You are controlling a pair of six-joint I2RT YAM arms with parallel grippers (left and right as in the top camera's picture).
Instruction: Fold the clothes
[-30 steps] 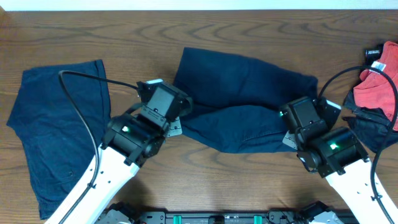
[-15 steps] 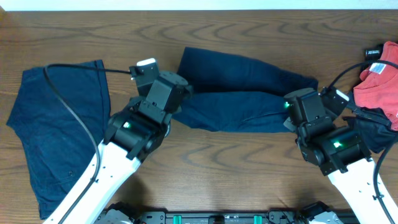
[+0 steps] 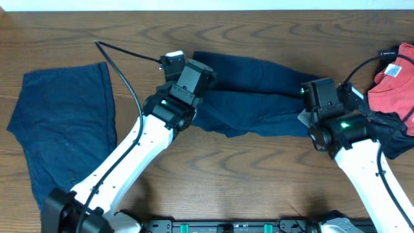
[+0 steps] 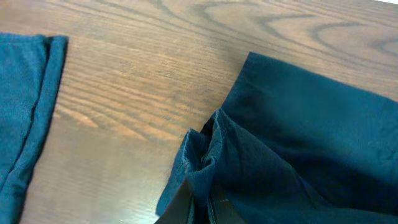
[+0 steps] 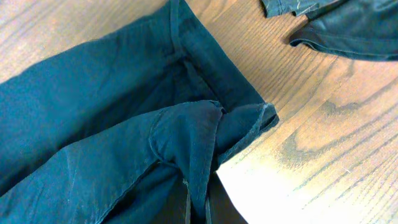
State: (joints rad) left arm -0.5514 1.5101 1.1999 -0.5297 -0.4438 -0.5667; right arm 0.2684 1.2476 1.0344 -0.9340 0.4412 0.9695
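Note:
A dark navy garment lies across the middle of the table, its near edge lifted and carried over its far half. My left gripper is shut on the garment's left near corner. My right gripper is shut on its right near corner. Both jaws pinch a bunched fold of cloth. A second navy garment lies flat at the left; its edge shows in the left wrist view.
A red cloth and a dark cloth lie piled at the right edge; the dark one shows in the right wrist view. A small black object sits at the far right. The table is brown wood.
Both grippers have moved away from the near edge, carrying the garment's near edge over its far half. The visible garment has become narrower front to back.

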